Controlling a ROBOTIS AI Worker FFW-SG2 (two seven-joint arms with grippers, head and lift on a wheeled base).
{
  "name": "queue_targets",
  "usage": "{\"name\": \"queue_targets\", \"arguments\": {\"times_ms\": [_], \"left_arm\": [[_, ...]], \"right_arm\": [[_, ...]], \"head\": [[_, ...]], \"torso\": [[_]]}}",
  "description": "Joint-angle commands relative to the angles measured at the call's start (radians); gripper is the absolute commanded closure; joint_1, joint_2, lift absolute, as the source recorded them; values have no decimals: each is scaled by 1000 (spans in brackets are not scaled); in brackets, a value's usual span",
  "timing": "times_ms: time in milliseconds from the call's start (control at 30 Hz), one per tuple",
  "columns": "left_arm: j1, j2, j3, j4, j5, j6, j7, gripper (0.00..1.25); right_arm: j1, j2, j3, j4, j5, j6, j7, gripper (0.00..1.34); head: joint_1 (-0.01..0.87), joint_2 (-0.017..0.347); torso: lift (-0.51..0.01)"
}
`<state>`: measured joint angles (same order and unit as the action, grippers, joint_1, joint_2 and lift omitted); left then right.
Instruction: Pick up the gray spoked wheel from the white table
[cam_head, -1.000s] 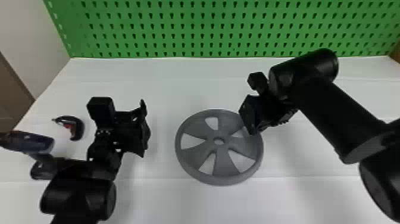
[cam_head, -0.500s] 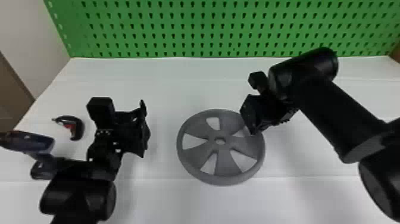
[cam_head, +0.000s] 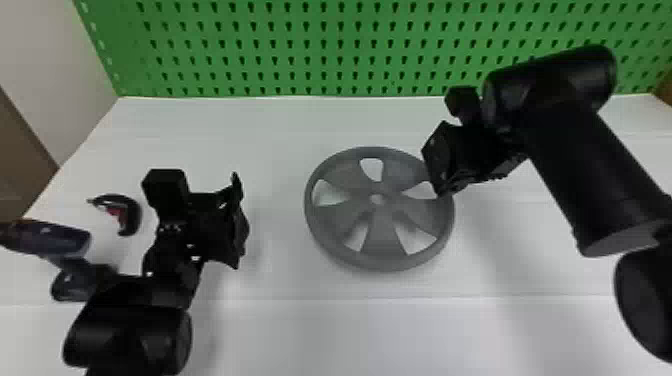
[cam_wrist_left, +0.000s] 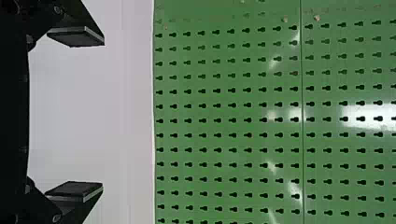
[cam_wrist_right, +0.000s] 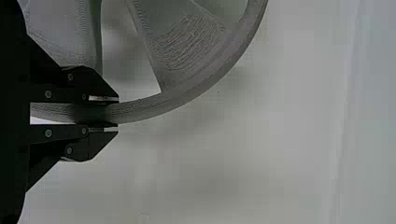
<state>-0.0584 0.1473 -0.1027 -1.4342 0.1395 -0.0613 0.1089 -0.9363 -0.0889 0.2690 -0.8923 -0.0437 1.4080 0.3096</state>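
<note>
Green pegboard (cam_head: 350, 45) behind; pale wall (cam_head: 55, 60) left.

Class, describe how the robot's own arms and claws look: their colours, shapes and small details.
The left arm and right arm are black, with thick, rounded, tube-like segments. The left claw is black and angular, with flat, dark pads edged in grey. The right claw is black too, with slanted links and small, round grey pins at its joints.

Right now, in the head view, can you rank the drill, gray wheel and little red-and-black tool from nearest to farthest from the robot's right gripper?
From the right gripper:
1. Gray wheel, its rim between the fingers.
2. Red-and-black tool, on the table's left side.
3. Drill, farther left.
</note>
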Motion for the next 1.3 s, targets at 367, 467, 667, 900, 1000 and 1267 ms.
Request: {"name": "queue_targets", "arguments": {"times_ms": [367, 467, 667, 900, 1000, 1267], "left_arm": [[9, 1, 12, -8, 6, -6, 0, 180], [12, 1, 15, -11, 6, -6, 0, 180], [17, 1, 28, -25, 6, -6, 0, 180], [20, 1, 41, -43, 11, -6, 0, 180], [20, 1, 44, -52, 12, -8, 0, 180], [19, 1, 44, -64, 15, -11, 0, 180]], "right_arm": [[136, -22, -246, -332, 67, -21, 3, 1276], [169, -20, -289, -396, 77, -55, 3, 1276], [238, -3, -340, -474, 64, -155, 3, 1276], [329, 21, -369, -528, 25, -311, 2, 1276], [375, 31, -376, -559, 22, -396, 2, 1276], [482, 46, -419, -602, -2, -613, -1, 1276]], "head": [[770, 44], [770, 44], [770, 44], [770, 44], [770, 44], [770, 44]], "torso": [[-98], [-98], [-98], [-98], [-98], [-98]]}}
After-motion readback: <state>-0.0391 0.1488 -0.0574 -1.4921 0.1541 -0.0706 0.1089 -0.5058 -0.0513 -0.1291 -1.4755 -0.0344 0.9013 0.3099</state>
